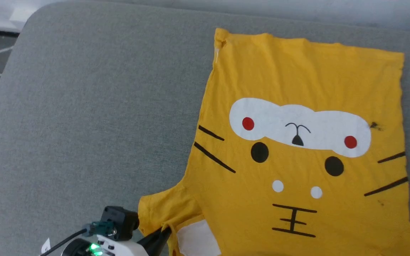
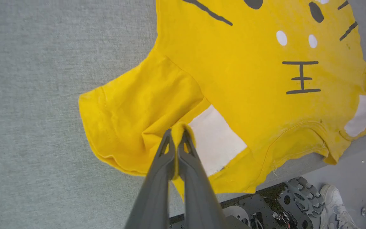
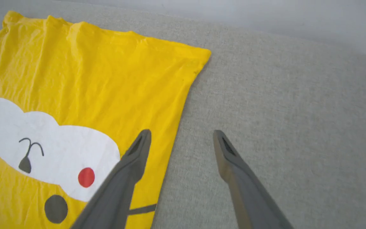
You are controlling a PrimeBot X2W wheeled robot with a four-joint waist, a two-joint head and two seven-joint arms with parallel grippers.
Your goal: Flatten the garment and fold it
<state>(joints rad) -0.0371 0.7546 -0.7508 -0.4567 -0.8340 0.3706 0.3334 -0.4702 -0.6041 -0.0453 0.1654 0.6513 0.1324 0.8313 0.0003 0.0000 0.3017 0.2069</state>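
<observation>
Here the left end effector (image 2: 176, 136) pinches a bunched fold of the garment (image 2: 249, 95)

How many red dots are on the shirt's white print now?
2. The left red dot sits near the left end of the white print of the garment; the right red dot near its right end. The print lies uncovered, so none seems hidden.

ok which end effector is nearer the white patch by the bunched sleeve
Left. The left end effector pinches the garment right beside the white patch; the right end effector is open at the garment's opposite side edge.
</observation>
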